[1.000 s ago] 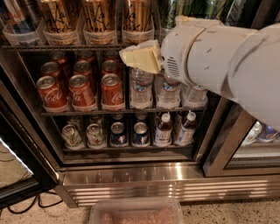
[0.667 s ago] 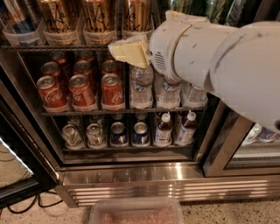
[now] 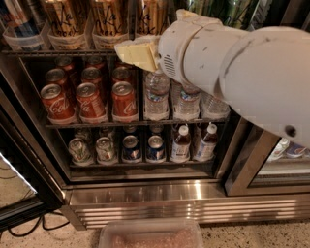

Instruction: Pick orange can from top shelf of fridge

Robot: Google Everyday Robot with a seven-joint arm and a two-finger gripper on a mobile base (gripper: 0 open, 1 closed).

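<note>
Change: compared with a moment ago, the gripper (image 3: pixel 137 52) is sliding to the left and a little upward. It is now hanging in the upper middle of the frame, right at the front rail of the top shelf (image 3: pixel 58 52).
Meaning: we are judging that the reach is closing in on the can row, and the grasp is not yet made.
Gripper state: it is open; we are seeing nothing held in it.
Orange can: the orange can (image 3: pixel 152 14) is standing upright in its clear tray (image 3: pixel 68 41) on the top shelf, just behind and above the gripper, with similar cans to its left.
Left side: the red cola cans (image 3: pixel 89 99) are sitting on the middle shelf, well below the target.
Centre: the water bottles (image 3: pixel 157 94) are standing under the gripper.
Right side: the white arm (image 3: pixel 242 63) is covering much of the fridge (image 3: pixel 145 193) and is hiding the green cans (image 3: pixel 218 9) partly.
In the way: the tray lip and the neighbouring cans are leaving little room, we think.
</note>
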